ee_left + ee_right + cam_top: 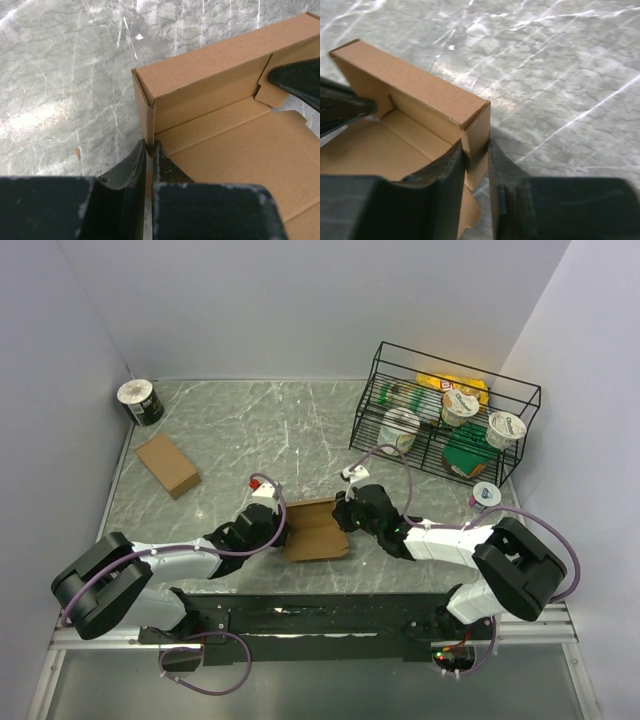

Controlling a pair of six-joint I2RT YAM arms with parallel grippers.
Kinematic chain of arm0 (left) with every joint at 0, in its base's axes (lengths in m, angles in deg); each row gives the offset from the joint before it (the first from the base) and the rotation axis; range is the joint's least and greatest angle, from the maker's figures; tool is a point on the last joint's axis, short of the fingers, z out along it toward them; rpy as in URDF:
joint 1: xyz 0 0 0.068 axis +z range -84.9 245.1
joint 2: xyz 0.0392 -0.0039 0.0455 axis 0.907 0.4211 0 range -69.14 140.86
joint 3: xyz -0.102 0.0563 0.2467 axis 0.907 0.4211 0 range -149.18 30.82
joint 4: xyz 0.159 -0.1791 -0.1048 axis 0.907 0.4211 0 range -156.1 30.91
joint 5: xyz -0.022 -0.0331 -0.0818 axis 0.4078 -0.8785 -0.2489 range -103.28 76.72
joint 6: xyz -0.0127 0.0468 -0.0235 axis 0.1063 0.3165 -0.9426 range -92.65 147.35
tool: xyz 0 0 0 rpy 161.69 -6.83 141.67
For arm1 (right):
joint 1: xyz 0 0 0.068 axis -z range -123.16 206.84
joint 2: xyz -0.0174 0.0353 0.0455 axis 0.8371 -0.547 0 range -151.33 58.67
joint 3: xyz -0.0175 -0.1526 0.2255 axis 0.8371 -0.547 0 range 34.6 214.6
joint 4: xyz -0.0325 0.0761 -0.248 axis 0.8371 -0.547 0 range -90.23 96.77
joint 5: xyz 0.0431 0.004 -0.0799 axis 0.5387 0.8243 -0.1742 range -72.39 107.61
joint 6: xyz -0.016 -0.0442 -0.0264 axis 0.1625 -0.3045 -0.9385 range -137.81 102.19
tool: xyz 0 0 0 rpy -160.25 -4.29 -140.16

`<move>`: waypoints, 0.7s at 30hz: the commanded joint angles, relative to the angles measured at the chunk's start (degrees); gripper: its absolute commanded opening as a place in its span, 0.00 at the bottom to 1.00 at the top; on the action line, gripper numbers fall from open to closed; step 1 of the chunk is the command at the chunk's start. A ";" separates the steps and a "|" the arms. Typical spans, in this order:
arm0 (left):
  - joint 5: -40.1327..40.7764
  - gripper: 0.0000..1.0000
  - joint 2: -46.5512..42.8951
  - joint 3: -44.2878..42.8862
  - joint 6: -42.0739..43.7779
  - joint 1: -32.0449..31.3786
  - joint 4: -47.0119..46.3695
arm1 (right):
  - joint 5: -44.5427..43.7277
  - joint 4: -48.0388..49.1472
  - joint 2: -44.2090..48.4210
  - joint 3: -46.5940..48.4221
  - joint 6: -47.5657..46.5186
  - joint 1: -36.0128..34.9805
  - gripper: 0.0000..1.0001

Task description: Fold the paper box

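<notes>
The paper box (pixel 315 530) is laid open-side up on the surface (pixel 250 430), nearer-left of the wire rack (pixel 460 367), with its long wall running crosswise. Its ends are pinched by the left tool (pixel 150 145) and the right tool (pixel 476 145).

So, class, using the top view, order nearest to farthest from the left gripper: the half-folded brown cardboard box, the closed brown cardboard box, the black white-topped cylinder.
1. Half-folded brown cardboard box: pinched by left gripper, centre.
2. Closed brown cardboard box: left, farther back.
3. Black white-topped cylinder: far-left corner.
</notes>
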 commanded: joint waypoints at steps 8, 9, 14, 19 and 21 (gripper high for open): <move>1.85 0.01 -1.28 -1.46 -1.00 -1.18 0.29 | -19.29 -6.07 -5.23 6.19 1.25 -5.36 0.08; 2.11 0.01 -1.37 -1.38 -1.18 -1.18 0.38 | -20.69 -6.33 -5.32 6.36 1.34 -5.45 0.06; 3.95 0.01 -1.90 -1.64 -1.88 -1.18 2.13 | -24.21 -8.44 -5.40 6.28 1.69 -5.71 0.00; 5.45 0.01 -2.51 -2.25 -2.32 -1.18 3.02 | -27.21 -10.46 -5.23 6.02 2.92 -5.71 0.00; 6.33 0.01 -2.34 -2.61 -2.23 -1.18 3.72 | -28.44 -11.43 -5.32 6.19 3.27 -5.71 0.00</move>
